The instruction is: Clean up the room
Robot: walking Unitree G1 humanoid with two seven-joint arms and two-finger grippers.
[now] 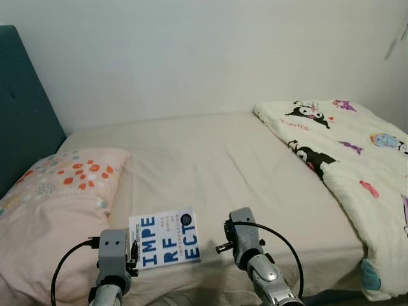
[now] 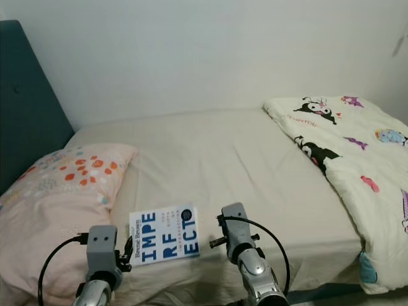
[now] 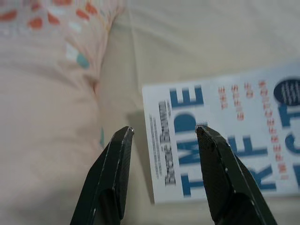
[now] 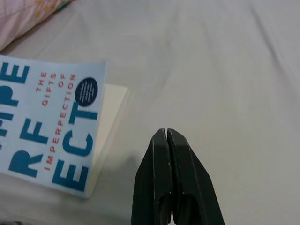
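Book: the white paperback [image 1: 164,237] with big blue letters lies flat on the bed [image 1: 242,166], near its front edge, just beside the pink pillow [image 1: 57,210]
Long axis: runs roughly across the bed, from the pillow side toward the quilt side — top edge on the pillow side, bottom edge facing the right arm
Left claw [image 3: 164,133]: fingers spread, poised just above the book's top edge; one finger lies over the strip of sheet between pillow and book, the other over the cover, so the top edge sits between them
Right claw [image 4: 167,136]: fingers pressed together, holding nothing, over bare sheet a little off the book's free corner
Nearer arm: the left — it already straddles the top edge, and I judge the pick-up falls to it
Quilt: the cartoon-print quilt [image 1: 344,166] is bunched at the far right of the bed, well apart from the book
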